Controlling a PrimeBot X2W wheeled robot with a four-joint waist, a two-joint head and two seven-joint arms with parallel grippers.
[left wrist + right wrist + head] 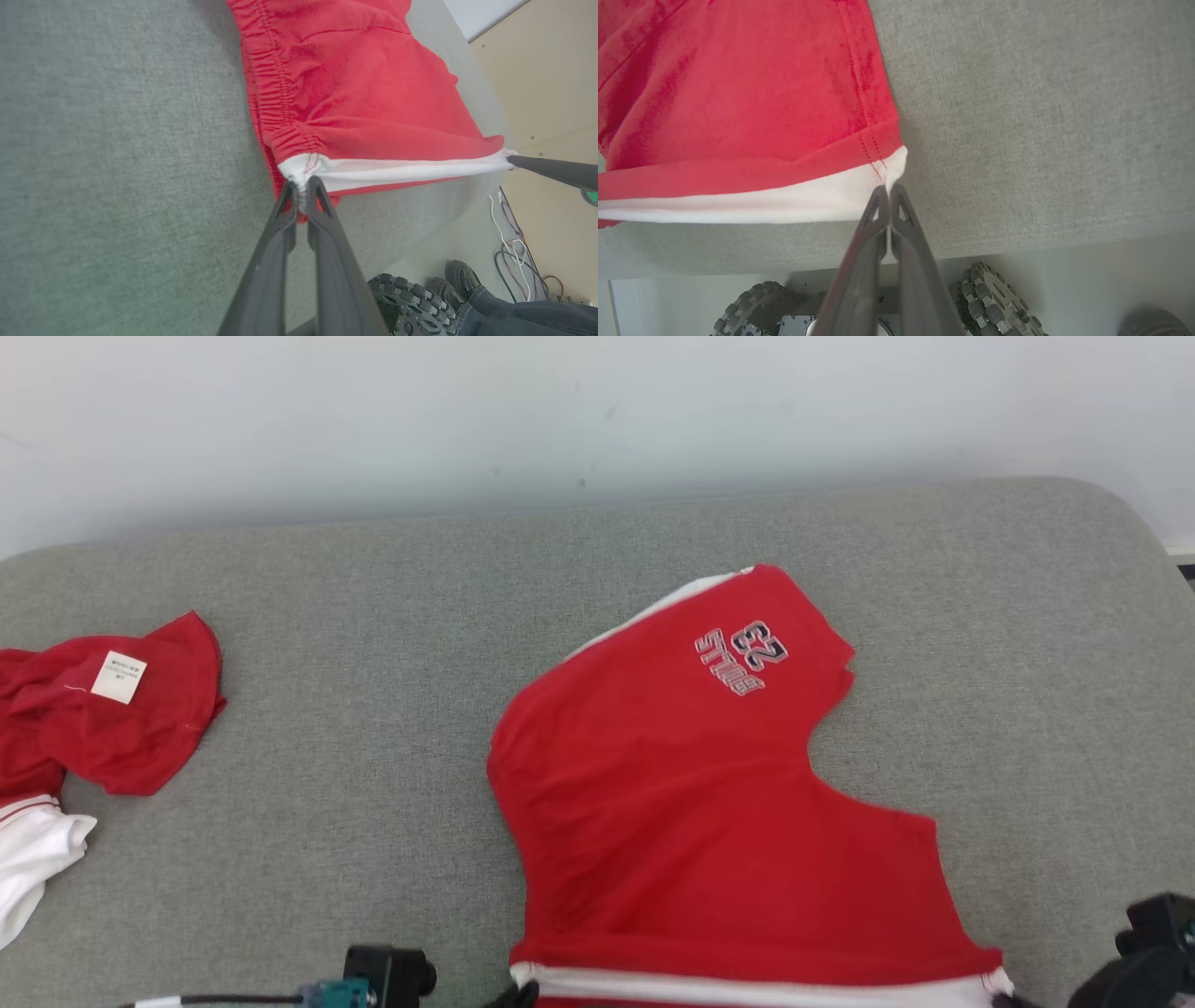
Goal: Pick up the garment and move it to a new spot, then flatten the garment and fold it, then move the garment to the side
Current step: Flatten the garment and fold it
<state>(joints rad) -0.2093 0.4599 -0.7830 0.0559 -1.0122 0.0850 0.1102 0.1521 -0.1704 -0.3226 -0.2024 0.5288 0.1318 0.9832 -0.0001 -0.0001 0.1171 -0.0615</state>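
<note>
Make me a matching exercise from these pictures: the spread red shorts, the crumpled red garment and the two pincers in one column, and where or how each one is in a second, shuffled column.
1. red shorts
2. crumpled red garment
3. left pincer
4. right pincer

A. shut on the shorts' white-striped corner at the stitched hem
B. bunched at the grey cushion's left edge, white label up
C. shut on the shorts' white-striped corner at the elastic waistband
D. spread mid-cushion, logo up

Pairs: 1-D, 2-B, 3-C, 4-A.

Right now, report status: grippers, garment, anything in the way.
Left gripper jaws shut on white edge corner of red garment. Right gripper shut on opposite corner, edge taut. Other red cloth far left, apart.
</note>
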